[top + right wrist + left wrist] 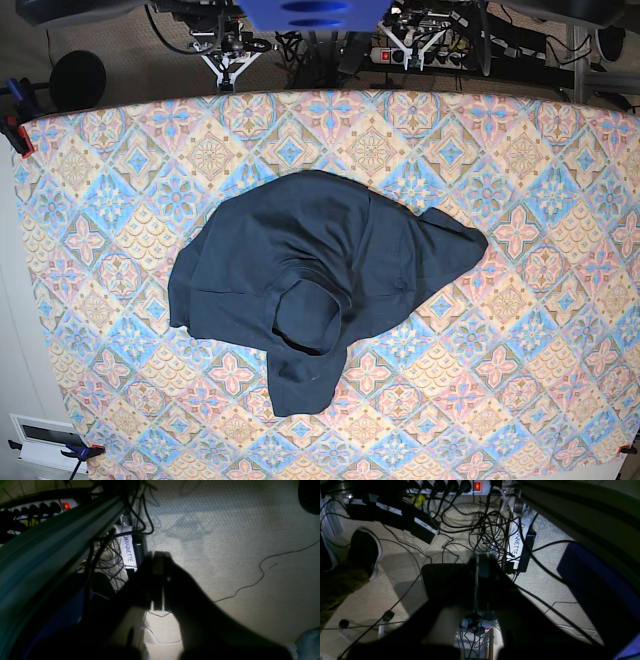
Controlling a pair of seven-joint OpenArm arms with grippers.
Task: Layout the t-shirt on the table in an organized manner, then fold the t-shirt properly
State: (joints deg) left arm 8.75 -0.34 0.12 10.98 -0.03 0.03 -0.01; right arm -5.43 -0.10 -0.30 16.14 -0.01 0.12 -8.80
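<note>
L hand (478,565): fingers pressed together, nothing between them, pointing down toward the floor, seen dark in silhouette from its wrist cam. R hand (158,562): same, fingers closed flat on each other, empty, aimed floorward. Base view: both arms parked at the far edge, their hands visible just past it.

Cloth on cloth, all matt.
T-shirt (320,265): soft navy fabric, creased. Table (560,200): smooth printed cloth. Floor (225,530): rough woven carpet.
</note>
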